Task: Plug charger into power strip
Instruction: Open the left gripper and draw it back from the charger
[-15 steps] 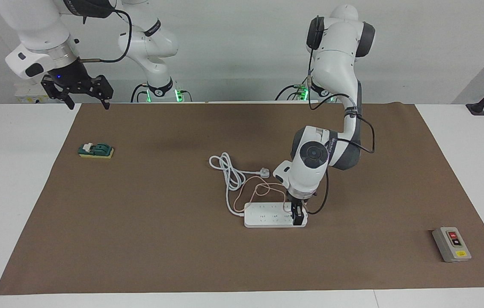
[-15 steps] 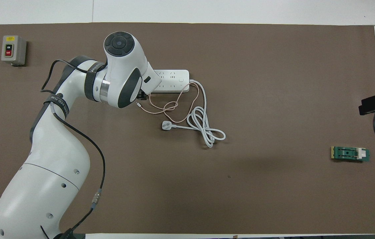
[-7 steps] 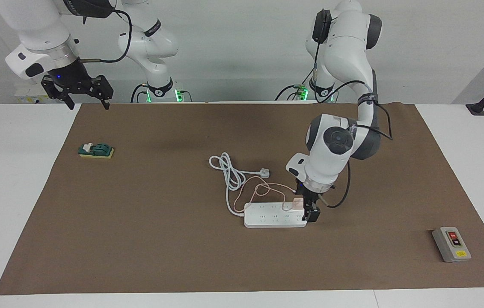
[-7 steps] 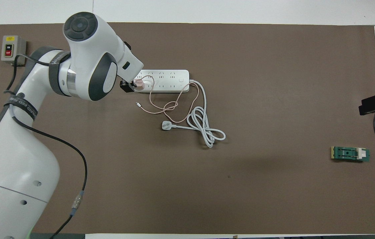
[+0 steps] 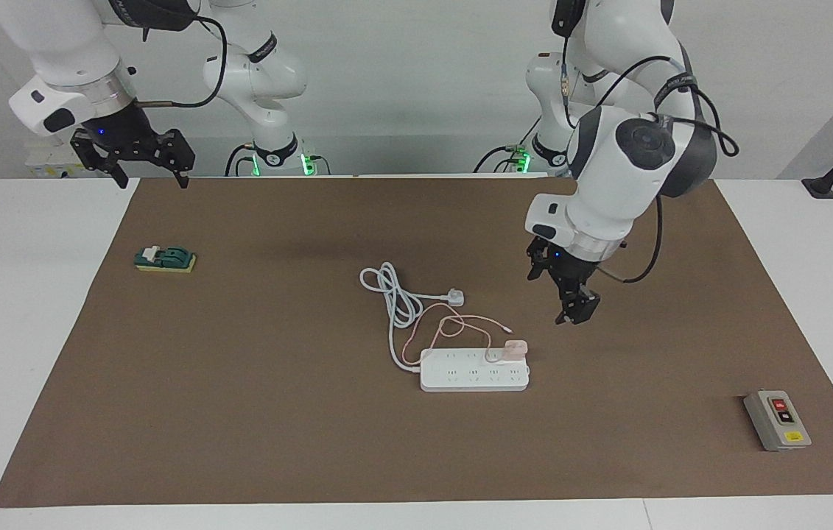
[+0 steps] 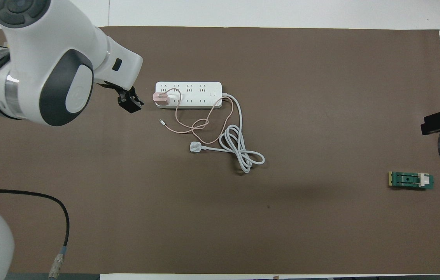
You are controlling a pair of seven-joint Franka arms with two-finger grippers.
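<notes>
Legibly, only "ON" and "OFF" show on the grey box with red and black buttons (image 6: 16, 58). Pale pink cube charger (image 5: 515, 347) sits plugged into the long white power strip (image 5: 473, 378) at its left-arm end. Since half a second ago the left end effector (image 5: 567, 305) has lifted clear, fingers spread, empty. Right end effector (image 5: 142, 163) waits, spread, over the worktop (image 5: 40, 309) edge.

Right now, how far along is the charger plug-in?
Looks done: the charger sits on the power strip, at its end toward the left arm. Nothing is in hand: the left gripper hangs over bare mat, apart from the charger; the right gripper waits at the table's edge. No visible step remains.
</notes>
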